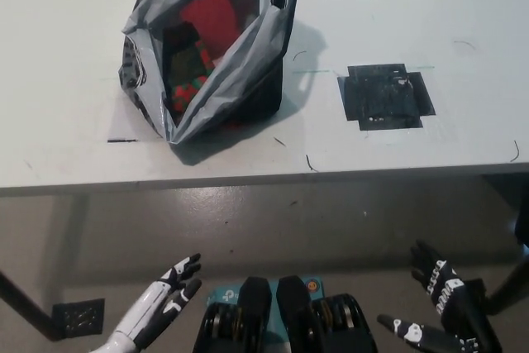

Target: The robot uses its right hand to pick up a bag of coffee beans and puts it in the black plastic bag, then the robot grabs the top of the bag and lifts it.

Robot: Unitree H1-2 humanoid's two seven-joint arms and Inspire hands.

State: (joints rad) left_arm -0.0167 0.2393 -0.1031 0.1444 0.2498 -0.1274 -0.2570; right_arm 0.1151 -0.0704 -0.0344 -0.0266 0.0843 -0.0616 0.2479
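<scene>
**Both hands low and empty, bag loaded on the surface**

Both hands sit well below the surface edge, over the floor, holding nothing. Left hand is at lower left, white with dark fingertips, fingers extended and slightly apart, pointing up toward the surface. Right hand is at lower right, black with white markings, fingers spread, thumb out to the side. Neither touches anything.

Black plastic bag stands on the white surface at upper left, mouth open wide, rim folded outward and grey with glare. Inside it: a red package near the top, probably the coffee bean bag, though no label is readable. Below that is a darker item with red and green bits, too unclear to identify.

Black square patch lies flat on the surface right of the bag, well apart from it. Short dark marks are scattered on the surface near the front edge. Small dark square on the floor at lower left, just beside the left arm.
</scene>
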